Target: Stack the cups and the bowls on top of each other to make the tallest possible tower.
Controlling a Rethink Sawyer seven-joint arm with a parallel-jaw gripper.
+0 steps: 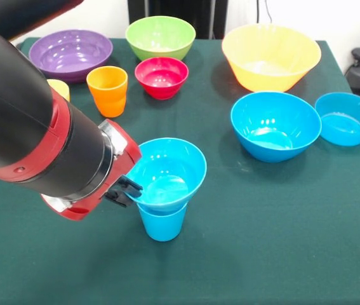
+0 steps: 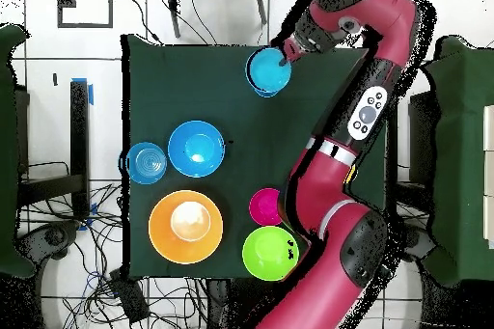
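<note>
The tower has barely begun: a blue bowl sits in the mouth of the blue cup on the green tabletop. The hand is right against the bowl's rim, grasping it. Beyond the hand stand the orange cup and the yellow cup, the latter half hidden by the arm. To the hand's far side of the tower lie two loose blue bowls. Farther off wait the red bowl, purple bowl, green bowl and yellow-orange bowl, so most stacking remains, by my judgement.
</note>
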